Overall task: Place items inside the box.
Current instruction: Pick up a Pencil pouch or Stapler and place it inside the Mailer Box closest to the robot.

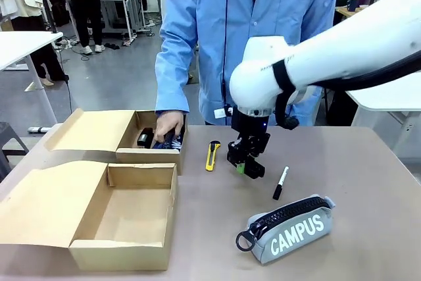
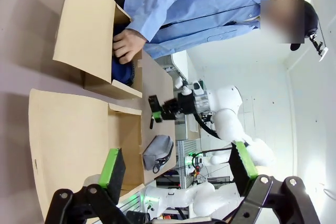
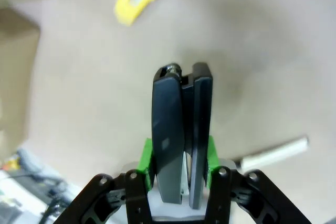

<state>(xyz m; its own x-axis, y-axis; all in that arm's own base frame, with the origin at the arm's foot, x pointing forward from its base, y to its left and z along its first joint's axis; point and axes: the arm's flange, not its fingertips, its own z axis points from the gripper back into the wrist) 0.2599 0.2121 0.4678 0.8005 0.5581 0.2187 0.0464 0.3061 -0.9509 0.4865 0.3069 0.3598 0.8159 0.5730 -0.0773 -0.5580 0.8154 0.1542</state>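
My right gripper [image 1: 247,162] is shut on a black stapler [image 3: 181,129], held just above the table between the yellow utility knife [image 1: 212,155] and the black-and-white marker [image 1: 281,183]. The grey CAMPUS pencil case [image 1: 289,228] lies at the front right. Two open cardboard boxes sit on the left: the near box [image 1: 125,215] has a bare floor. In the far box [image 1: 131,136] are another black stapler [image 1: 145,138] and the person's hand [image 1: 168,125] on a navy pouch. My left gripper [image 2: 177,163] is held open, up off to the side, holding nothing.
The person in a blue shirt [image 1: 250,24] stands at the far edge, one arm reaching into the far box. Both boxes' lids [image 1: 52,199] lie folded out to the left. Bare tabletop [image 1: 368,162] stretches to the right of the marker.
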